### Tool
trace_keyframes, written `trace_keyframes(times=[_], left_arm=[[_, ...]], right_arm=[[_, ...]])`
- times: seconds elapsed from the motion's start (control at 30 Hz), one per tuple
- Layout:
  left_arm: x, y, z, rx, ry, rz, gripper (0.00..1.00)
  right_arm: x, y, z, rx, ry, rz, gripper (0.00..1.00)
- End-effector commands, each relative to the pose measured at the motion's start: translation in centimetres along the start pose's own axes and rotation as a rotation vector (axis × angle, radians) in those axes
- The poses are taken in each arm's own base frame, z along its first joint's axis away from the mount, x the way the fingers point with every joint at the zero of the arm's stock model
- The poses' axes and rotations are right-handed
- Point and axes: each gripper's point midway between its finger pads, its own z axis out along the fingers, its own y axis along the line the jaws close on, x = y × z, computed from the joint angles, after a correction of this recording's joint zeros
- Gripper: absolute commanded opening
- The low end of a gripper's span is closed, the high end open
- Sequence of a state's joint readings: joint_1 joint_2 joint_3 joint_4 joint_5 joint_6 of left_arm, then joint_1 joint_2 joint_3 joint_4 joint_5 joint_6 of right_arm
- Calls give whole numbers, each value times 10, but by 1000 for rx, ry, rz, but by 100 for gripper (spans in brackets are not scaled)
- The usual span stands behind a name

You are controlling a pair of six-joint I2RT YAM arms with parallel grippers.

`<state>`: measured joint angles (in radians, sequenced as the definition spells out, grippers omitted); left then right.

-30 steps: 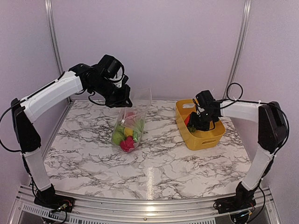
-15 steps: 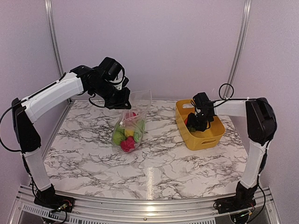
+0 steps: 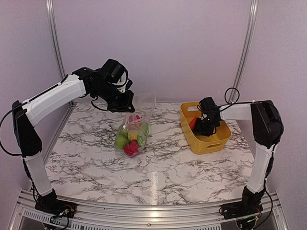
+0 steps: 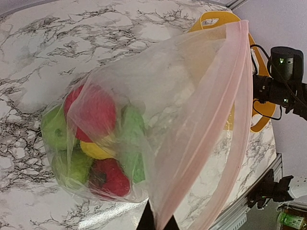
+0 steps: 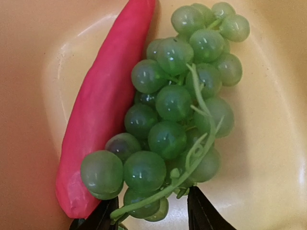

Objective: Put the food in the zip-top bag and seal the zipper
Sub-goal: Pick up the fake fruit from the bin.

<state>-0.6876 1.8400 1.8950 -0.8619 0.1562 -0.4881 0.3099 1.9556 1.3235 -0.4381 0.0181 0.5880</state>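
Observation:
My left gripper [image 3: 125, 103] is shut on the mouth edge of the clear zip-top bag [image 3: 140, 114] and holds it up over the table's middle. The pinkish zipper [image 4: 235, 120] strip runs up from my fingertips and the mouth gapes. Red, green and yellow food [image 4: 96, 143] lies in the bag's bottom. My right gripper [image 3: 201, 128] reaches down into the yellow basket [image 3: 213, 143]. There its open jaws straddle the lower end of a bunch of green grapes [image 5: 177, 110], with a small gap at the right finger [image 5: 204, 213]. A long red piece [image 5: 105, 110] lies beside the grapes.
The basket stands at the table's right, its walls [image 5: 268, 143] close around my right gripper. The marble tabletop [image 3: 158, 167] stretches between the bag and the arm bases. Metal frame posts [image 3: 244, 48] stand at the back corners.
My right gripper has shifted a little left and deeper into the basket over the grapes, and its jaws have narrowed. The left gripper has held the bag's mouth in place.

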Motion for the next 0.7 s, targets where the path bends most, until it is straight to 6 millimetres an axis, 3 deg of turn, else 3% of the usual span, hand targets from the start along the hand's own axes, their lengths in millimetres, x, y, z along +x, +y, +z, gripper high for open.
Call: trace_keyframes(times=[0.0,0.13,0.3,0.47,0.57,0.67], left_arm=[[8,4,7,-12,37,5,0],[8,4,7,-9,38,8,0],[9,3,7,-4,40,6,0],[8,3,7,-1,38,6,0],[8,3,6,-2,36,7,0],[9,3,6,1,35,7,0]], right_arm=[[7,-16,11,38,22,21,48],[8,-16,13,38,25,19,41],[1,-14,-1,36,-7,10,27],[-13,-20,-25,71,-79,-1,17],[-25,-16,-43,66,-121,-23,5],[-37,-12,-61,61,-159,-43,0]])
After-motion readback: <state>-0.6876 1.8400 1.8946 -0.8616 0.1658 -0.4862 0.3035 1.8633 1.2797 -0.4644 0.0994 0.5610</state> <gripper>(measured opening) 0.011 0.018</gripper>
